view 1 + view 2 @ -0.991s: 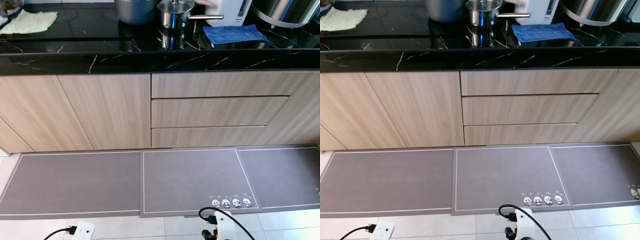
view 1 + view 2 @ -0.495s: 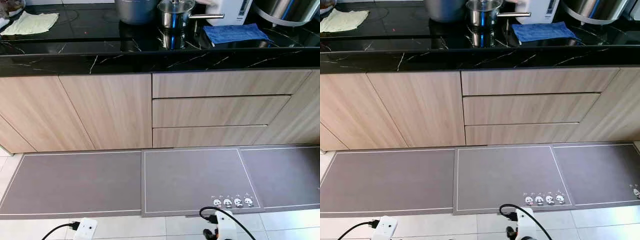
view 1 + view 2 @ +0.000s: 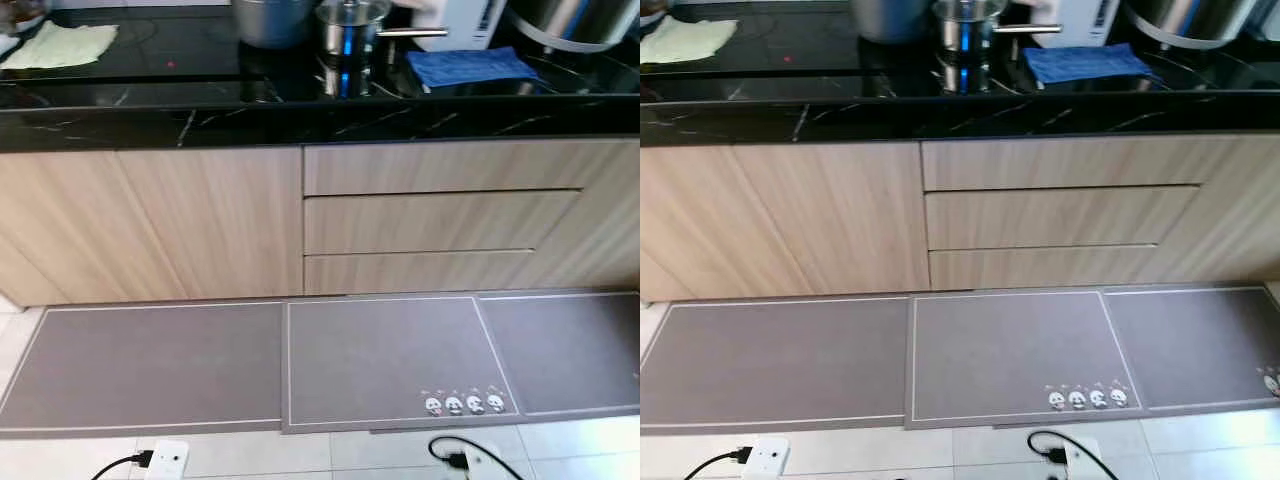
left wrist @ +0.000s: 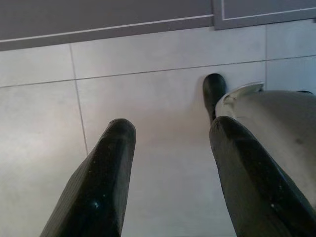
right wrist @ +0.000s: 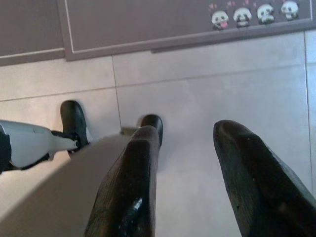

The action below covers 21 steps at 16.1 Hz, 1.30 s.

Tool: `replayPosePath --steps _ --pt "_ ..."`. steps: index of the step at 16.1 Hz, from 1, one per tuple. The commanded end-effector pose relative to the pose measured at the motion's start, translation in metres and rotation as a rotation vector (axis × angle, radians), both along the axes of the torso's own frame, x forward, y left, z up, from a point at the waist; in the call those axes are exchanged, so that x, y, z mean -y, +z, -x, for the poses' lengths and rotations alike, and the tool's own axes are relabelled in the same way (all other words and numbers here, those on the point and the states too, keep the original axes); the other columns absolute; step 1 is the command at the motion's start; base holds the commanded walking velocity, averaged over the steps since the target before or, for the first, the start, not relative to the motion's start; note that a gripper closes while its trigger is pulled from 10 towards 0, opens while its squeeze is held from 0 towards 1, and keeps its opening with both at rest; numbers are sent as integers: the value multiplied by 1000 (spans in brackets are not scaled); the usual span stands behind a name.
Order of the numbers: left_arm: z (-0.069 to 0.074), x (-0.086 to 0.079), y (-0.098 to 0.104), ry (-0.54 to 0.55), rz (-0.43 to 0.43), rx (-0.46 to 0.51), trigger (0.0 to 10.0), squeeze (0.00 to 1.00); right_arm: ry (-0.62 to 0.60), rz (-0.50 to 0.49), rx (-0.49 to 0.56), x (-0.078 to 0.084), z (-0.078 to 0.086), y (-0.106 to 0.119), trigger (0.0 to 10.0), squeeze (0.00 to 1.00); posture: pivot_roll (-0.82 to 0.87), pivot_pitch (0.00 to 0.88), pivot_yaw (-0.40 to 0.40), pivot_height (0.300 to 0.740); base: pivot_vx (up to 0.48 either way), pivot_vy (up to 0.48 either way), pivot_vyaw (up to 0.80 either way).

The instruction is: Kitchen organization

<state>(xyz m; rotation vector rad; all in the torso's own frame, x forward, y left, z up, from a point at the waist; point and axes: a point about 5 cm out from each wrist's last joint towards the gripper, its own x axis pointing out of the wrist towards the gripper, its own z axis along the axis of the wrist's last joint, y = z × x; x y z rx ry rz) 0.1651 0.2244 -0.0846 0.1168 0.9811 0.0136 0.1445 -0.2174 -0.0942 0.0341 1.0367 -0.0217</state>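
Note:
A black marble countertop (image 3: 200, 110) runs across the top of the eye views. On it stand a small steel saucepan (image 3: 350, 25) with a lid, a larger grey pot (image 3: 270, 18), a folded blue cloth (image 3: 468, 66) and a pale green cloth (image 3: 62, 45). Below are light wood cabinet doors (image 3: 160, 225) and three shut drawers (image 3: 440, 220). My left gripper (image 4: 173, 128) hangs open over white floor tiles, nothing between its fingers. My right gripper (image 5: 187, 132) also hangs open above the tiles, beside my own leg and black feet (image 5: 73, 118).
Grey floor mats (image 3: 380, 360) with small panda prints (image 3: 465, 404) lie along the cabinet base. My white left wrist (image 3: 165, 460) with a black cable hangs above the tiles at the near left. A white appliance (image 3: 465, 18) and a big steel vessel (image 3: 575, 20) stand at the counter's back right.
The eye views have shifted slightly and blurred, so the camera is moving. The white part with the black cable at the bottom edge has dropped lower. Nothing on the counter moved.

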Motion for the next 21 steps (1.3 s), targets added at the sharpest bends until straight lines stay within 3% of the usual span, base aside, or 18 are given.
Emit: replayPosePath --steps 1,4,9,13,15,21 --pt "9 2 -4 8 11 -17 10000 0 -10 7 -22 4 11 -3 10000 0 104 106 -29 740 0 0 0" --pt "16 0 -6 42 16 -25 10000 0 -21 -12 -14 2 14 -4 10000 0 73 107 -47 740 0 0 0" --pt "24 -1 -9 32 -8 -54 10000 0 -8 -55 44 -11 -3 0 10000 0 49 86 -51 740 0 0 0" --pt "26 0 -10 39 -9 -53 10000 0 104 -12 30 -12 -1 0 10000 0 55 77 -67 740 0 -247 0" --pt "29 1 -11 40 -4 -62 10000 0 44 -57 28 -12 4 -2 10000 0 57 68 -74 740 0 -251 238" --pt "31 -1 -12 38 -6 -70 10000 0 -4 -49 48 -9 0 0 10000 0 60 78 -66 740 0 -259 0"
